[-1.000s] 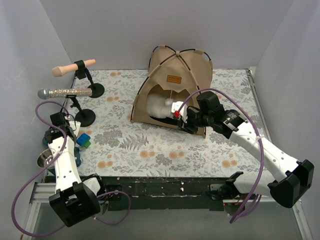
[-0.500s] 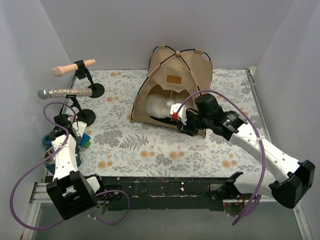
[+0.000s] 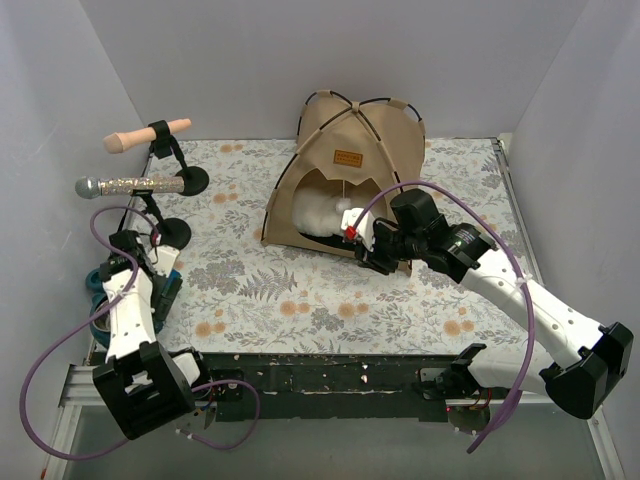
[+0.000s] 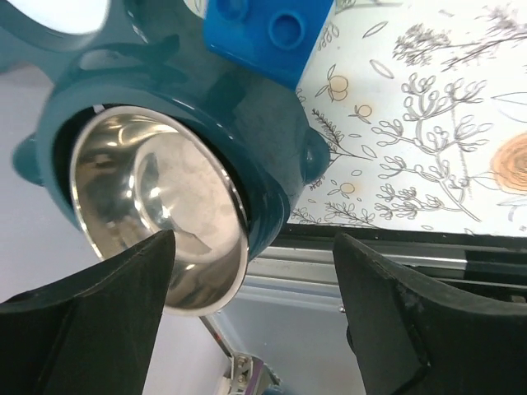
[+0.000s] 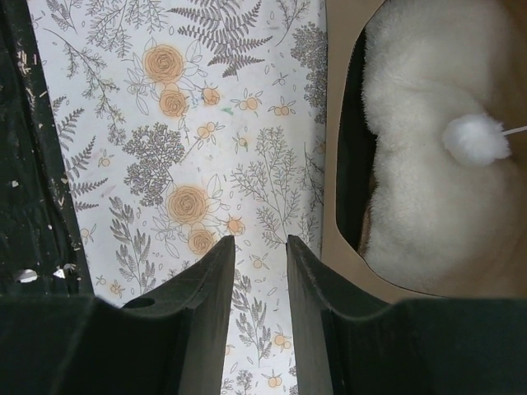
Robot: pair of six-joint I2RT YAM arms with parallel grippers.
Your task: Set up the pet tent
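Note:
The pet tent (image 3: 350, 150) stands upright at the back middle of the floral mat, tan with black poles crossing over its top and a brown label above the arched doorway. A white fluffy cushion (image 3: 315, 212) fills the doorway. My right gripper (image 3: 362, 250) hovers at the tent's front right corner. In the right wrist view it (image 5: 260, 240) is open over bare mat with nothing between its fingers, and the tent's doorway edge (image 5: 331, 189) and white pom-pom (image 5: 473, 141) lie to its right. My left gripper (image 3: 158, 268) is far off at the left edge, open (image 4: 254, 239) and empty.
A steel bowl (image 4: 156, 214) in a teal holder (image 4: 247, 123) and a blue block (image 4: 268, 33) lie under the left gripper. A microphone (image 3: 130, 185) and a beige handle (image 3: 148, 135) sit on black stands at the back left. A black rail (image 3: 330, 370) runs along the near edge.
The left gripper has gone from shut to wide open and shifted slightly over the blocks by the bowl. The right gripper hardly moved at the tent's front.

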